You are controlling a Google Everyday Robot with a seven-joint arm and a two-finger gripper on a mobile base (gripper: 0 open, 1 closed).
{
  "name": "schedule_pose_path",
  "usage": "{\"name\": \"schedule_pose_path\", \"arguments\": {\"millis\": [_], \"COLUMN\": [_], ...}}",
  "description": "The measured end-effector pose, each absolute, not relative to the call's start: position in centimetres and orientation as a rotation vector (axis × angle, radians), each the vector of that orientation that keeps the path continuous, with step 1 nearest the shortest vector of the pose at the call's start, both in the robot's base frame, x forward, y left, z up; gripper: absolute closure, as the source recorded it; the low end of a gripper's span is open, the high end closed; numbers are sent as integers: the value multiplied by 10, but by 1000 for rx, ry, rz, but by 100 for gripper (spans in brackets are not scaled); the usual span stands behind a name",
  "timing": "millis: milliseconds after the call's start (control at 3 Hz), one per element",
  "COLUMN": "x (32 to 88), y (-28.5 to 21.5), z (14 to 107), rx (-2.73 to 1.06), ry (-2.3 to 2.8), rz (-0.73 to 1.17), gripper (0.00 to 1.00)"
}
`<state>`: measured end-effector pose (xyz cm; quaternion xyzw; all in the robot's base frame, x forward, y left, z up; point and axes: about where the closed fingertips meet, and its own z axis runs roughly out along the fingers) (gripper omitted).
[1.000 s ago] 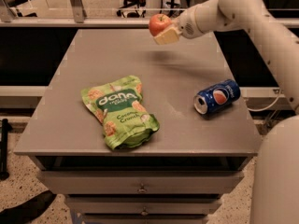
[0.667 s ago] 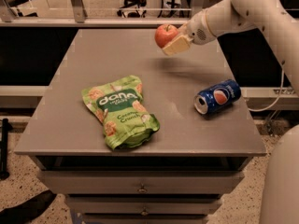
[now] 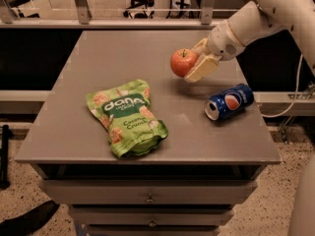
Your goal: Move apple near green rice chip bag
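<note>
A small red apple (image 3: 183, 62) hangs in the air above the right middle of the grey table (image 3: 74, 127), and my gripper (image 3: 195, 64) is shut on it from the right, its pale fingers (image 3: 202, 68) around the fruit. The white arm reaches in from the upper right. The green rice chip bag (image 3: 126, 116) lies flat on the left front part of the table, its "dana" lettering facing up. The apple is up and to the right of the bag, roughly one bag-width away.
A blue Pepsi can (image 3: 229, 102) lies on its side at the table's right, just below and right of the gripper. Drawers (image 3: 147, 198) run under the front edge. A metal rail (image 3: 113, 22) and chair legs stand beyond the far edge.
The gripper has carried the apple from the far right of the table toward the front and lower, closer to the green bag and the can.
</note>
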<state>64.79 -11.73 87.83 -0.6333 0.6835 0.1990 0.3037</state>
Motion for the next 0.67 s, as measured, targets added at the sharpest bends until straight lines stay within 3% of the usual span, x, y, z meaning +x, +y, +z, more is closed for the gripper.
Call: {"name": "schedule_pose_path", "arguments": {"millis": [667], "x": [616], "y": [-91], "z": [867], "rx": [-1925], "ry": [1640], "rz": [556], "gripper": [100]}}
